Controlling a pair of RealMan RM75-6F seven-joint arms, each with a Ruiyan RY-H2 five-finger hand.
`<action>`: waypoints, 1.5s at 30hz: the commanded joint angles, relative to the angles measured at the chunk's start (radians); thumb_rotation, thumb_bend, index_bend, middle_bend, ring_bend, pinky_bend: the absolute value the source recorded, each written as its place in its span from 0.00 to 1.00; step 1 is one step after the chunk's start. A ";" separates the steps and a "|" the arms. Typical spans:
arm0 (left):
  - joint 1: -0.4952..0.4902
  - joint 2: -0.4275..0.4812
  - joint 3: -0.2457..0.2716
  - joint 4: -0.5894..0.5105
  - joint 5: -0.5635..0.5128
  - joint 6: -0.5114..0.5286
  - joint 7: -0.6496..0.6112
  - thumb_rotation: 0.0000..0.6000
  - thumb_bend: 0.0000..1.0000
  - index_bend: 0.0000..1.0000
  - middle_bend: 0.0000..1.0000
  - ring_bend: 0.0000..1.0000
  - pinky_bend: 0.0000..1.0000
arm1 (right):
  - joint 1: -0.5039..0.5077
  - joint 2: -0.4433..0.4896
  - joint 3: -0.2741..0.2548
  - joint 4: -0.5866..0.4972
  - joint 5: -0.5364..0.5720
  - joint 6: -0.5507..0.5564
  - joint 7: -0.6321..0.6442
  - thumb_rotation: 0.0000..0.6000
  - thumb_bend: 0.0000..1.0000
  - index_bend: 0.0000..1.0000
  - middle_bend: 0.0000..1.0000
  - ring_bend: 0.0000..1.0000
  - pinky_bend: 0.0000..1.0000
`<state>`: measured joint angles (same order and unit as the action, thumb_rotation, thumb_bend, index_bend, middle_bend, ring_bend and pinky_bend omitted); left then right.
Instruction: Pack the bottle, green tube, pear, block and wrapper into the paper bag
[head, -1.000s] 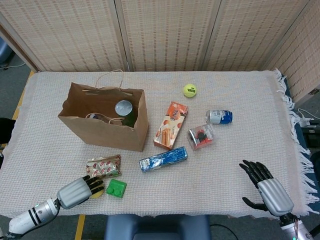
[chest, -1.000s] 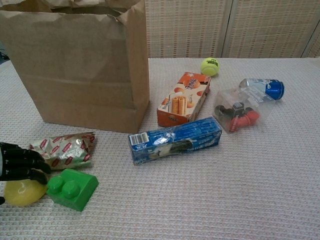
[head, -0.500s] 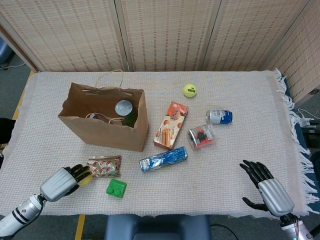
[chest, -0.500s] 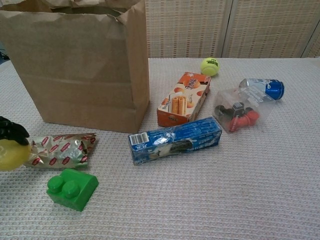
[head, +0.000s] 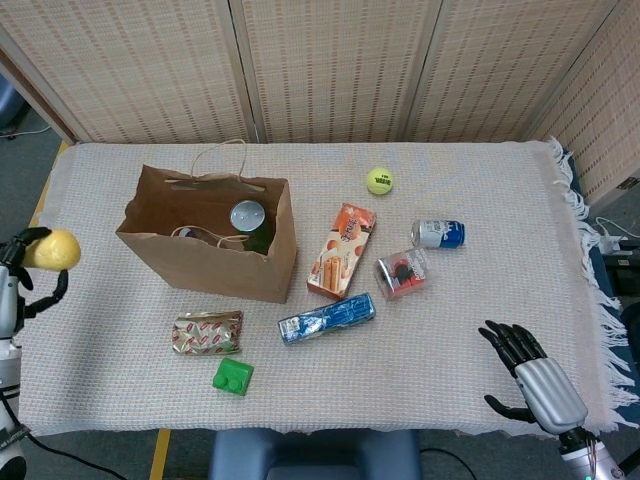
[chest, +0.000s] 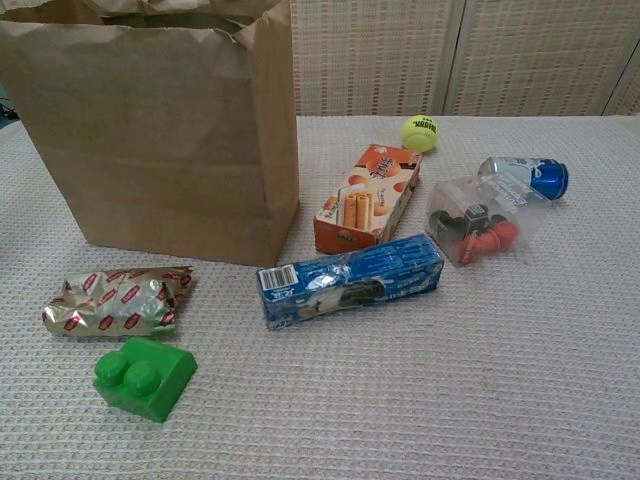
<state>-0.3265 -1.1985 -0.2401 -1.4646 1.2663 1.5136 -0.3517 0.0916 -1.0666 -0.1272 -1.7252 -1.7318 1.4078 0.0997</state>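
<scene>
Pear step in hand. Left hand (head: 22, 268) grips the pear (head: 55, 250), lifted at the table's left edge; the paper bag (head: 210, 262) stands to its right. Right hand (head: 530, 375) idle, fingers spread. Next: carry the pear over the bag mouth and release.

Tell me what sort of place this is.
Probably an indoor robot test setup: a cloth-covered table strewn with groceries and a paper bag, woven folding screens closing it off behind.

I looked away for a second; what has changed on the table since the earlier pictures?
The left hand has lifted the pear from beside the green block and carried it up and left, level with the paper bag. The wrapper, block, bag and right hand stayed as they were.
</scene>
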 joint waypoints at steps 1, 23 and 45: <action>-0.057 0.085 -0.165 -0.160 -0.144 -0.070 0.036 1.00 0.61 0.63 0.62 0.56 0.70 | 0.000 0.000 0.000 -0.001 0.002 -0.002 -0.001 1.00 0.12 0.00 0.00 0.00 0.03; -0.388 -0.043 -0.144 -0.349 -0.199 -0.307 0.574 1.00 0.55 0.48 0.48 0.43 0.58 | 0.010 0.018 0.003 -0.002 0.019 -0.017 0.035 1.00 0.12 0.00 0.00 0.00 0.03; -0.313 0.097 -0.095 -0.500 -0.227 -0.273 0.584 1.00 0.42 0.06 0.01 0.01 0.17 | 0.000 0.018 0.004 0.009 0.010 0.004 0.040 1.00 0.12 0.00 0.00 0.00 0.03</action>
<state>-0.6758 -1.1330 -0.3509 -1.9506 0.9929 1.2153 0.2713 0.0922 -1.0488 -0.1238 -1.7164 -1.7216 1.4119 0.1401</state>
